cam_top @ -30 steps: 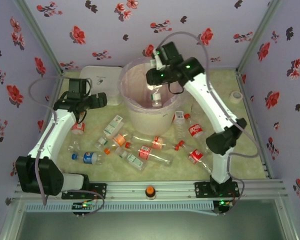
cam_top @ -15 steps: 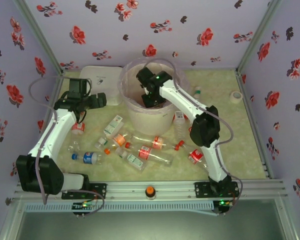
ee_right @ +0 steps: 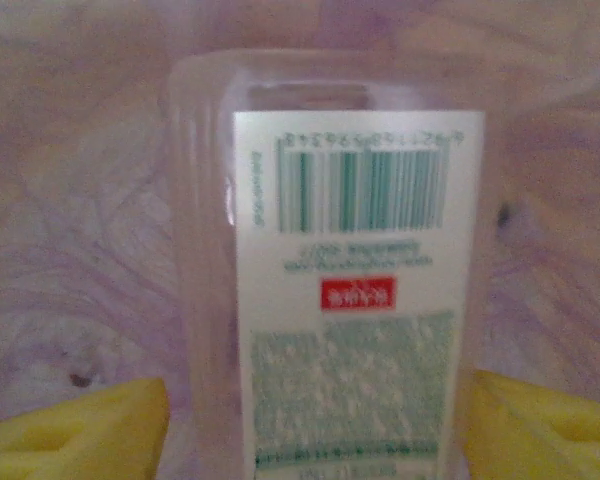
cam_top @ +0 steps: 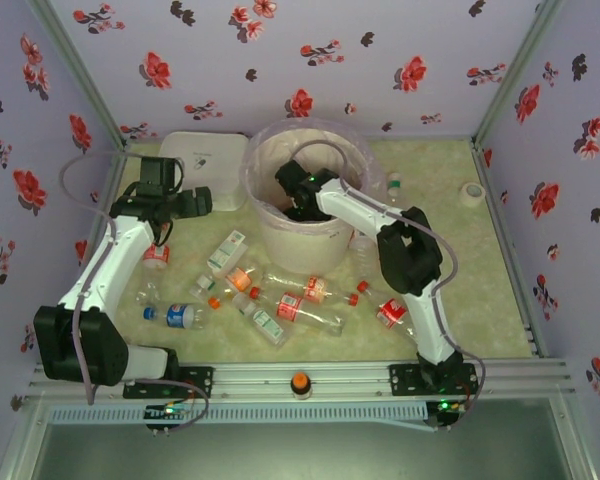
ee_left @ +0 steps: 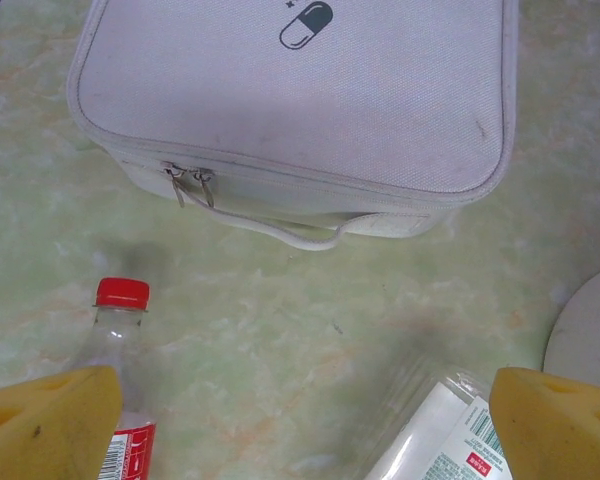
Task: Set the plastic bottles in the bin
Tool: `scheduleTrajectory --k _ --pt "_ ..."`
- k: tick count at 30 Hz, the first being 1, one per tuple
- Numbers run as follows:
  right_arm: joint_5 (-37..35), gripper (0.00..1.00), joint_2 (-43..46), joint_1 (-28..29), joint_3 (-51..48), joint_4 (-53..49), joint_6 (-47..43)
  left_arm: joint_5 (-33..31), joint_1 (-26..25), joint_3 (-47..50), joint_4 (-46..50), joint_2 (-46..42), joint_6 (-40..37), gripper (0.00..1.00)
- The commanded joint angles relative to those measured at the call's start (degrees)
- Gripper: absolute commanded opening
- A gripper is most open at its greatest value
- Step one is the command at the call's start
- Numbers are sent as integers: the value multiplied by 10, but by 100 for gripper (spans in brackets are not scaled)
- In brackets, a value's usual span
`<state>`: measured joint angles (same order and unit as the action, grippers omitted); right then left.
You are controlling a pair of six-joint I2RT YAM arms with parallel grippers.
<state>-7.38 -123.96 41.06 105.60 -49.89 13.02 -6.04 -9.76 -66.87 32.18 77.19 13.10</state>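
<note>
Down inside the round white pink-bagged bin, our right claw has a clear white-labelled plastic bottle between its pads; gripping or not, we cannot tell. We think this is the drop; next, let go and lift out. Our left claw hangs wide apart.

About 12 plastic bottles lie loose near the left claw. 1 green-labelled bottle sits to the right of the right claw. Also 1 bin, 1 white zip case and 1 tape roll.
</note>
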Motion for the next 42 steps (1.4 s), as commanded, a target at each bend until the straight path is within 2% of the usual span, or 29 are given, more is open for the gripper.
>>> scheduleTrajectory --k 1,9,19,26,31,36,42 --pt "-14 80 50 5 27 -11 -5 -12 -3 4 11 4 -11 95" --pt "-20 91 141 6 85 -63 -23 -14 -3 3 11 5 -12 96" --pt "-46 98 290 9 139 -105 -26 -15 -3 4 12 7 -15 96" --pt "-170 99 388 -7 143 -155 -27 -15 -3 1 16 17 -15 96" --pt "-211 100 419 -55 125 -226 -5 -16 -3 -1 17 17 -17 96" --pt "-130 100 445 -179 24 -201 3 -16 -3 -1 17 19 -16 96" --pt "-82 99 412 -248 -62 -161 7 -25 -3 1 17 19 -18 96"
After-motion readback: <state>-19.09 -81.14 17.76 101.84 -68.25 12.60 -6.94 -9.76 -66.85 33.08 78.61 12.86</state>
